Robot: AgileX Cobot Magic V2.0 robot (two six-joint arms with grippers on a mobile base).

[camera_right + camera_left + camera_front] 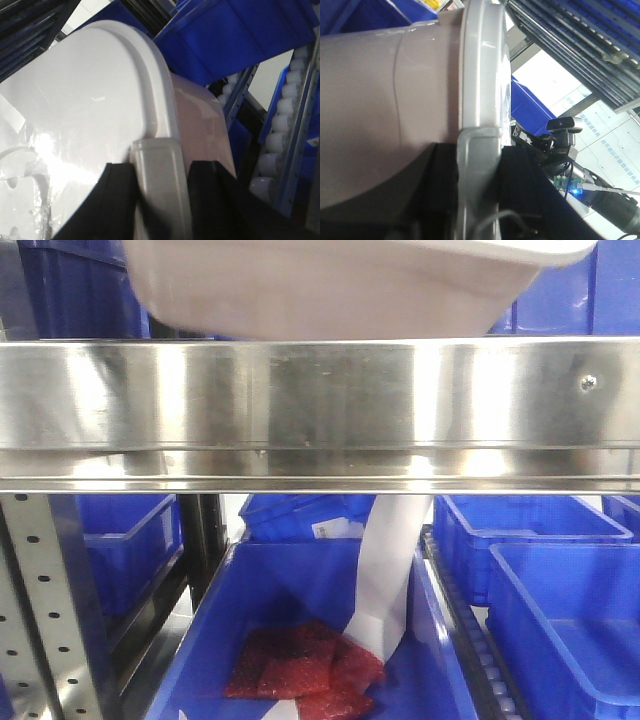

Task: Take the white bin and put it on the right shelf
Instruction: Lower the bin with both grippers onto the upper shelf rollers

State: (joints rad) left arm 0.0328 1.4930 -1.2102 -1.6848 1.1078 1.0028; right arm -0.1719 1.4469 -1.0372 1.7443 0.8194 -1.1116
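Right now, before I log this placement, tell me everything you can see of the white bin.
The white bin is a pale pinkish-white plastic tote with rounded corners, a thick moulded rim and a glossy white inside. The left claw and right claw each pinch a rim tab. It shows just above the steel shelf rail; whether it touches the shelf is hidden.

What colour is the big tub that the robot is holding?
The white bin is pale pinkish-white, its inside white; clearest in the right wrist view.
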